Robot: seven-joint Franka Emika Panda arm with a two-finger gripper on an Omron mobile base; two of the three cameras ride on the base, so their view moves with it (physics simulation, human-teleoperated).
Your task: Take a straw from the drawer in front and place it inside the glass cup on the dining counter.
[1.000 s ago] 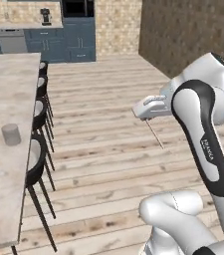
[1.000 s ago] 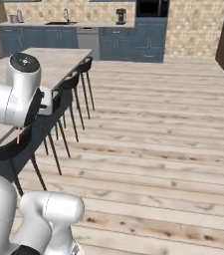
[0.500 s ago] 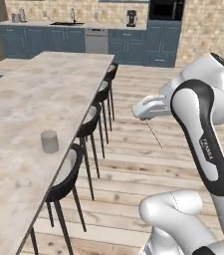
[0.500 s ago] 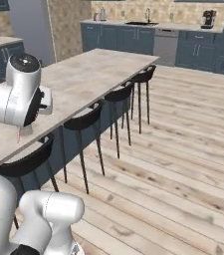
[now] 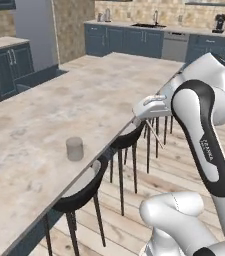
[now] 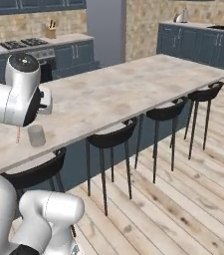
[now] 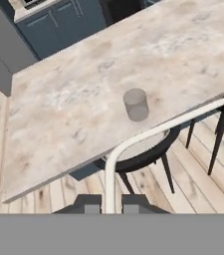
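My gripper is shut on the straw, a thin stick that slants down from the fingers over the stools. In the hand view the straw looks pale and curved as it rises from between the fingertips of the gripper. The glass cup stands upright on the dining counter, near its stool-side edge and left of the gripper. In the hand view the glass cup sits just beyond the straw. From the right base view the straw hangs beside the glass cup. The drawer is open behind the counter.
Black round stools line the edge of the dining counter above a plank floor. Navy cabinets with a sink and a coffee machine run along the back wall. A stove stands behind the counter.
The whole picture has shifted, so the base has moved: the dining counter and the cup are now closer and seen along the stool side. The arm keeps its pose with the straw.
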